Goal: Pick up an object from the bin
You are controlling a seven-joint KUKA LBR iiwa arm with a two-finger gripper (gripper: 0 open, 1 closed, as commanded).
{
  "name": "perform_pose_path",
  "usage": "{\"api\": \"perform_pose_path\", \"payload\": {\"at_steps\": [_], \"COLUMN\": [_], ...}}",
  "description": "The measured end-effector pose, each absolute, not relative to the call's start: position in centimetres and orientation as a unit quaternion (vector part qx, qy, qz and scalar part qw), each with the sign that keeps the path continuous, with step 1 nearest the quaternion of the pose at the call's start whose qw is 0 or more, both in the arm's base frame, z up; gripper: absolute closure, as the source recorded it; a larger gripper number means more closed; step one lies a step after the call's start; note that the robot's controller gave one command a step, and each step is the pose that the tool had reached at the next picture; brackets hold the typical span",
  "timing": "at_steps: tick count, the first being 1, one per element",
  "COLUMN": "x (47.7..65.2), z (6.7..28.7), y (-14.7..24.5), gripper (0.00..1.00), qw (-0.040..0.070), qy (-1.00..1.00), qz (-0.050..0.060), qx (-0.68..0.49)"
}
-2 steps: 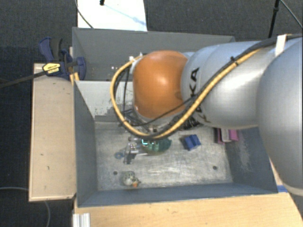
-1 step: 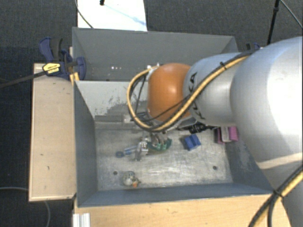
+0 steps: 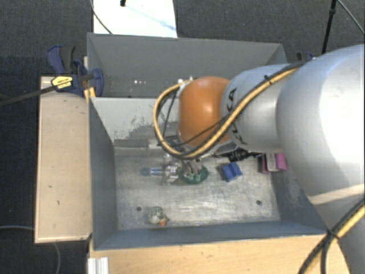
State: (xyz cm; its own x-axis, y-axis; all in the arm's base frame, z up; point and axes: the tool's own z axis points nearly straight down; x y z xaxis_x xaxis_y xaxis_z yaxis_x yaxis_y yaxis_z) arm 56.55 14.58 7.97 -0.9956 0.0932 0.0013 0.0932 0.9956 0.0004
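A dark green round item (image 3: 195, 177) is lying mid-floor in the bin (image 3: 102, 170), with the gripper (image 3: 183, 173) hanging just beside it; its jaw state cannot be told. A blue block (image 3: 230, 171) and a pink piece (image 3: 275, 162) are lying toward the right wall. A cable (image 3: 239, 110) is partly covering the dark lettering (image 3: 230, 100) on the arm (image 3: 319, 124).

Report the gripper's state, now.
Gripper: cannot be told whether open or shut; it is down beside a green round thing.
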Motion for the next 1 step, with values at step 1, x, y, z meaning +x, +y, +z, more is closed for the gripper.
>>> {"api": "perform_pose_path", "payload": {"at_steps": [1], "x": [55.41], "z": [23.83], "y": [8.00], "gripper": [1.00], "qw": [-0.005], "qy": [-0.999], "qz": [-0.001], "qx": [-0.034]}}
